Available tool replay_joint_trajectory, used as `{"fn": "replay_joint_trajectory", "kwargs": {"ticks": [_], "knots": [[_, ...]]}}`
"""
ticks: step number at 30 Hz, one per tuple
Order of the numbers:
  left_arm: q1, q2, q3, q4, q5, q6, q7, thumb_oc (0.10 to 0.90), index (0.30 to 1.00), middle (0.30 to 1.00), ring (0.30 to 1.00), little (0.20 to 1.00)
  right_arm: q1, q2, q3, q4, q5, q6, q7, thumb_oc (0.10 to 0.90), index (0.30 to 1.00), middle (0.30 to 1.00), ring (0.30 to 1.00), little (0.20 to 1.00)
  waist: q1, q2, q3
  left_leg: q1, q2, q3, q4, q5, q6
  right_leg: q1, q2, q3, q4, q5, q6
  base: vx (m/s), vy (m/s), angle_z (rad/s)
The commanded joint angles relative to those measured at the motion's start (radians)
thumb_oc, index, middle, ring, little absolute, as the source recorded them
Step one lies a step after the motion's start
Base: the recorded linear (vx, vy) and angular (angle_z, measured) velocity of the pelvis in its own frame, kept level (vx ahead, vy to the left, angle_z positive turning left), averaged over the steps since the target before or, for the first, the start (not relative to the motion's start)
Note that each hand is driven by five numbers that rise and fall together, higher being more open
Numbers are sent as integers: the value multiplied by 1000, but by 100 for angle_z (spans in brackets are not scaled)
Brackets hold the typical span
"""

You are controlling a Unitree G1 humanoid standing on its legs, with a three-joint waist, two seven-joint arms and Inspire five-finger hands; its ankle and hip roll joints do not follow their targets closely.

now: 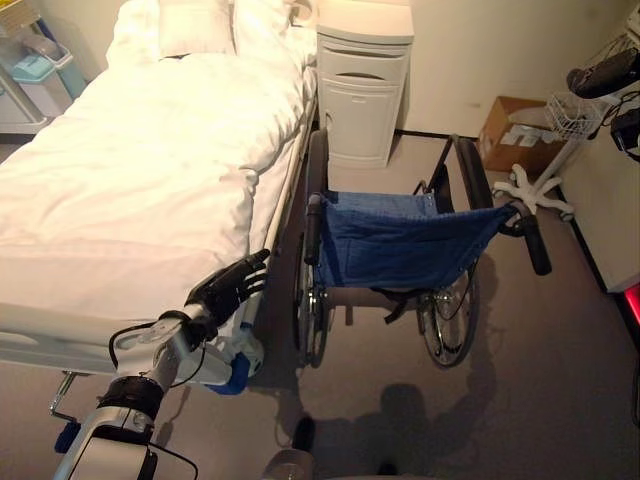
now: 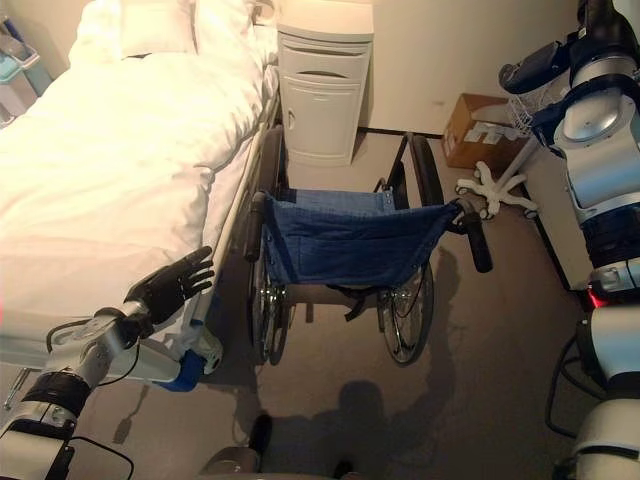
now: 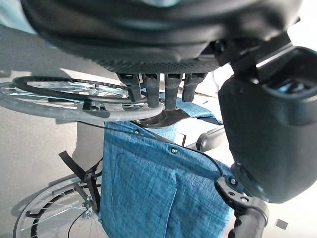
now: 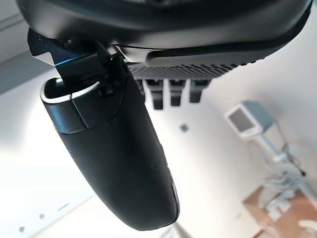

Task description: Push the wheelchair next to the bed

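Note:
A wheelchair (image 1: 400,245) with a blue cloth back stands on the grey floor beside the white bed (image 1: 130,180), its big left wheel close to the bed's side rail. Its back and two black push handles (image 1: 313,228) face me. My left hand (image 1: 228,285) is open with straight fingers at the bed's foot corner, a short way left of the near handle and touching nothing. In the left wrist view the blue back (image 3: 163,188) shows past the fingers (image 3: 171,94). My right hand (image 2: 535,65) is raised high at the right, open, away from the wheelchair.
A white bedside cabinet (image 1: 362,85) stands just beyond the wheelchair against the wall. A cardboard box (image 1: 515,135) and a wheeled stand with a wire basket (image 1: 545,180) sit at the right. Bins (image 1: 40,75) stand left of the bed. Open floor lies behind the wheelchair.

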Motion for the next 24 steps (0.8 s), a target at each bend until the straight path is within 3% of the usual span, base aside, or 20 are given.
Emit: {"fn": "replay_joint_trajectory", "kwargs": {"ticks": [1,2,3,5,6,7,8,9,11,14,16,20,24], "knots": [[-23,19,32,-28,13,-134,63,800,900,900,900,900,113,-58,-48,-1,-18,-8,22,800,900,900,900,900,-6,-3,-113,47,-23,115,16,-136,14,-98,-21,51,96,-1,4,0,0,0],[-21,15,34,-29,22,-153,76,800,900,900,900,900,132,-53,-62,1,-16,-16,21,800,900,900,900,900,-6,-4,-113,47,-23,115,16,-137,15,-98,-21,51,96,-1,4,34,0,1],[-14,6,45,-33,32,-212,133,800,900,900,900,900,175,-42,-92,6,0,-34,14,800,900,900,900,900,-7,-5,-111,48,-23,116,15,-138,16,-98,-22,52,96,-2,4,31,-11,0],[16,-20,84,-50,128,-383,306,800,900,900,900,900,289,-10,-187,-6,3,-76,-22,800,900,900,900,900,-8,-9,-109,49,-22,115,16,-140,17,-100,-23,52,98,-1,4,37,-27,-1],[19,-22,86,-51,137,-392,320,800,900,900,900,900,303,-7,-199,-9,5,-79,-27,800,900,900,900,900,-7,-11,-110,49,-23,115,15,-140,17,-100,-23,52,98,-1,5,38,-51,-2],[51,-47,126,-59,254,-536,467,800,900,900,900,900,397,25,-282,-22,49,-115,-74,800,900,900,900,900,-8,-16,-106,49,-23,114,15,-142,19,-102,-22,52,99,-2,2,29,-58,-3],[81,-69,149,-71,343,-613,563,800,900,900,900,900,463,54,-338,-25,89,-152,-118,800,900,900,900,900,-5,-19,-103,48,-23,113,16,-144,20,-103,-21,52,100,-4,1,29,-61,-3],[88,-75,150,-74,358,-624,579,800,900,900,900,900,481,60,-351,-28,88,-157,-120,800,900,900,900,900,-3,-21,-104,48,-23,112,16,-145,20,-103,-21,52,101,-4,1,23,-55,-4],[164,-144,179,-85,506,-714,760,800,900,900,900,900,646,152,-479,-52,86,-210,-231,800,900,900,900,900,-5,-27,-95,49,-21,114,17,-152,22,-106,-19,52,107,-8,0,24,-44,-2],[243,-212,174,-65,601,-737,854,800,900,900,900,900,810,230,-593,-18,123,-267,-265,800,900,900,900,900,-7,-29,-87,55,-19,122,18,-162,26,-108,-17,56,113,-11,3,6,-6,1],[273,-232,165,-41,581,-714,852,800,900,900,900,900,876,264,-637,30,182,-291,-245,800,900,900,900,900,-5,-31,-86,57,-18,128,18,-166,29,-110,-18,56,116,-10,5,10,-10,-7],[332,-277,161,60,538,-679,779,800,900,900,900,900,961,367,-698,218,252,-369,-163,800,900,900,900,900,-8,-31,-82,65,-15,141,19,-176,35,-114,-15,63,123,-13,9,11,-6,-7],[371,-299,111,133,570,-611,638,800,900,900,900,900,1028,510,-675,355,288,-355,-43,800,900,900,900,900,-15,-25,-70,66,-15,152,23,-184,42,-126,-9,73,137,-18,11,-23,-4,-11]]}}
